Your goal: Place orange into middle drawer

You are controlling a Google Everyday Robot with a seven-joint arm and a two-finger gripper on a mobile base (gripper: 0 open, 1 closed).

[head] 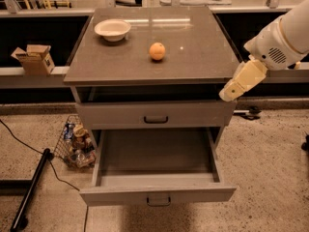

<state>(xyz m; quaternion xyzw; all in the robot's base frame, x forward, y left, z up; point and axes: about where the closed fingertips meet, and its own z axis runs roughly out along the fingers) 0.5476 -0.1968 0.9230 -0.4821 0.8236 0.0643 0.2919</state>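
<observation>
The orange (157, 50) sits on the grey cabinet top, near its middle and to the right of the white bowl (112, 29). The middle drawer (157, 154) is pulled out wide below it. Its plain grey tray holds nothing, and a small loop handle is centred on its front. My gripper (231, 91), a beige piece at the end of the white arm (282, 40), hangs at the cabinet's right front corner. It is to the right of the orange and below it in the view, apart from it and holding nothing.
A shut drawer front with a dark handle (155, 120) lies above the open drawer, under an open slot. A wire basket of items (75, 141) stands on the floor at the left, beside a black pole and cable (31, 190). A cardboard box (35, 58) sits on the left ledge.
</observation>
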